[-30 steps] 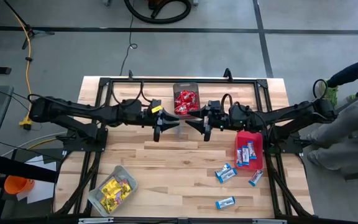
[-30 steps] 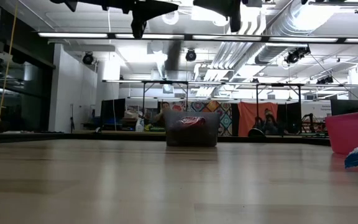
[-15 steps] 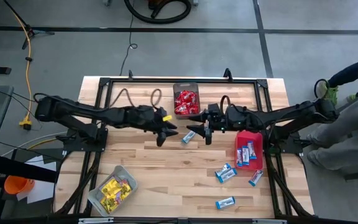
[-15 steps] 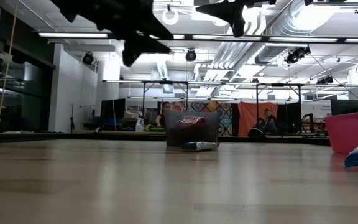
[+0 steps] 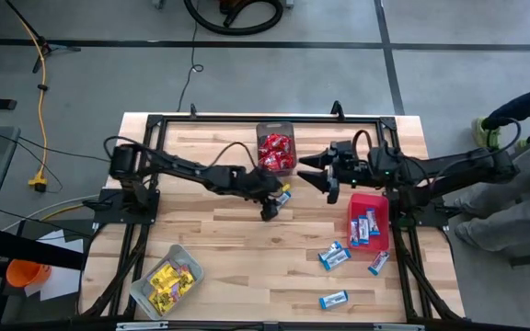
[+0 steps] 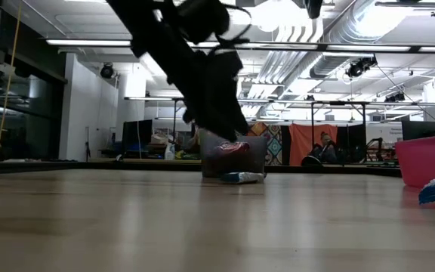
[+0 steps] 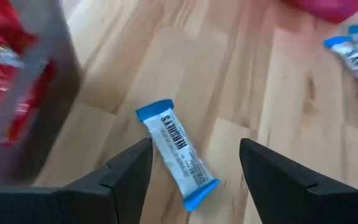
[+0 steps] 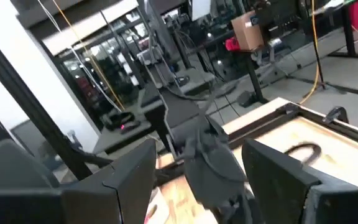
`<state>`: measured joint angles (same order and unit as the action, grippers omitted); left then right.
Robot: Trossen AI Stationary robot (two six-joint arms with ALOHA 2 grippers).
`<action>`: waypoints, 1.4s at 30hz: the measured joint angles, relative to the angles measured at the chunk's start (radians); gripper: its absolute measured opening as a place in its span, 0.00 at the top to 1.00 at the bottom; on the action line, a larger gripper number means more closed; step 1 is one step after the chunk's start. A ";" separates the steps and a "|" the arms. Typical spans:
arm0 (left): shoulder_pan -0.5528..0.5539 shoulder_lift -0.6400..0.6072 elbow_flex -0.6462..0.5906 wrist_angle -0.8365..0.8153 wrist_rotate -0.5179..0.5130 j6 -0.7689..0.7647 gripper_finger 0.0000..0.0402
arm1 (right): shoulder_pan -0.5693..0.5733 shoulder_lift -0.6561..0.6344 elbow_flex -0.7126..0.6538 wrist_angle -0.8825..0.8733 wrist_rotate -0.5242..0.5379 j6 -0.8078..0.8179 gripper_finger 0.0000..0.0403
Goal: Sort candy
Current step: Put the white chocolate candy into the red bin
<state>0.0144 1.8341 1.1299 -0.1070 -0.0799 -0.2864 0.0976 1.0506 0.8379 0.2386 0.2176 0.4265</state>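
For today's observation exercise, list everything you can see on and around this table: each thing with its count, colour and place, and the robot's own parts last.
Table: one, pale wood, centre.
Mesh bin: one, dark, far edge, holding red candy.
Red bin: one, right side, holding blue-and-white candy.
Grey bin: one, clear, near left corner, holding yellow candy.
Loose candy: about four blue-and-white packets on the wood near the red bin.
Lone packet: one, blue-and-white, beside the mesh bin, between the left gripper's fingers.
Yellow cable: one, on the floor, left.
People: two, one in grey trousers and one in dark trousers, right edge.
Left gripper: open, over the lone packet.
Right gripper: open, raised beside the mesh bin.
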 joint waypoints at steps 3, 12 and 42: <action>-0.001 0.062 0.019 0.000 -0.018 -0.031 0.43 | 0.012 -0.014 0.000 -0.017 0.020 -0.006 0.42; -0.009 0.198 0.031 0.012 -0.020 -0.103 0.43 | 0.036 -0.005 0.000 -0.047 0.026 -0.005 0.42; -0.105 -0.472 0.025 -0.284 -0.190 0.389 1.00 | 0.017 0.139 -0.001 -0.132 -0.032 0.272 0.42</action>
<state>-0.0902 1.3619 1.1549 -0.3908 -0.2697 0.1022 0.1150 1.1897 0.8371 0.1070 0.1851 0.6989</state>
